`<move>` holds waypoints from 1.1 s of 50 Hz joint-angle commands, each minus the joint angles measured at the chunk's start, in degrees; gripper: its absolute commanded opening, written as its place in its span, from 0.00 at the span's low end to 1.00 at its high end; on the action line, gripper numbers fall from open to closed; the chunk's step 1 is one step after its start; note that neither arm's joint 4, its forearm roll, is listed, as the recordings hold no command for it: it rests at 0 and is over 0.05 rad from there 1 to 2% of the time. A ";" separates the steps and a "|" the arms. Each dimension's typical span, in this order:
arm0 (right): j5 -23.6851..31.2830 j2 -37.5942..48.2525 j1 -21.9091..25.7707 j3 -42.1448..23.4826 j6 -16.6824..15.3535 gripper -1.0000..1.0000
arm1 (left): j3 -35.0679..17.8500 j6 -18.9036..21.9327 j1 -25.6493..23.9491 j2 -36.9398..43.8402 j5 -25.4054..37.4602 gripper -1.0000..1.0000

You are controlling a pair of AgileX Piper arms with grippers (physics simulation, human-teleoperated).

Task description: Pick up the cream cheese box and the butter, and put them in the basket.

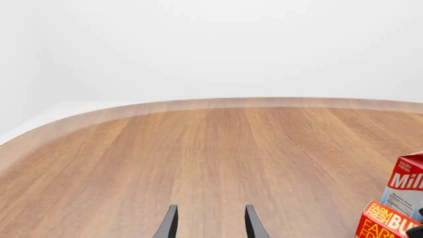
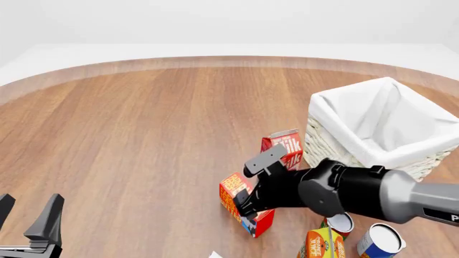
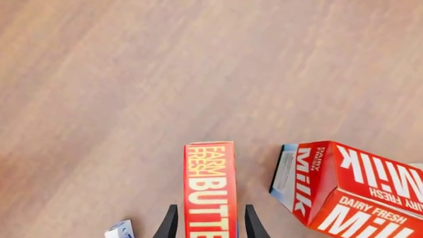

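- Right gripper [image 3: 208, 220]: in the right wrist view its two dark fingers [image 3: 168, 224] stand on either side of the oblong orange-and-red butter carton [image 3: 210, 191], one close against each long face. Actual contact cannot be confirmed from these pictures, nor whether the carton is off the table.
- Butter carton: in the front view it lies on the round brown wooden table [image 2: 143, 129], in the near right part, largely covered by the grey-and-black right arm [image 2: 344, 193], which reaches in from the right. Only its orange end and a red lower corner show (the lettering reads in the wrist view only).
- Red-and-white gabled milk carton [image 2: 285, 146]: stands just beyond the butter carton, between it and the basket, close to both; apart from the butter carton in the right wrist view.
- Large square whitish wicker basket with white cloth liner [image 2: 387, 121]: sits upright at the right of the table, beyond the right arm. What shows of its inside is white cloth.
- Left gripper [image 1: 210, 222]: fingers parted with nothing between them, hovering over bare wood at the near left, well apart from the cartons.
- Other items: two round tins [image 2: 380, 239] and an orange-yellow carton [image 2: 323, 244] near the right edge, beneath the arm.
- Small blue-and-white box corner [image 3: 120, 230]: beside the right gripper; identity cannot be told.
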 commanded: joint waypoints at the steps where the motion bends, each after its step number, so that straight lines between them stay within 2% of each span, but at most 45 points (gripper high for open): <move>1: -0.96 1.21 0.10 0.44 0.13 1.00 | 0.00 0.00 0.00 0.00 0.00 1.00; 55: -4.47 4.73 0.62 2.96 1.69 1.00 | 0.00 0.00 0.00 0.00 0.00 1.00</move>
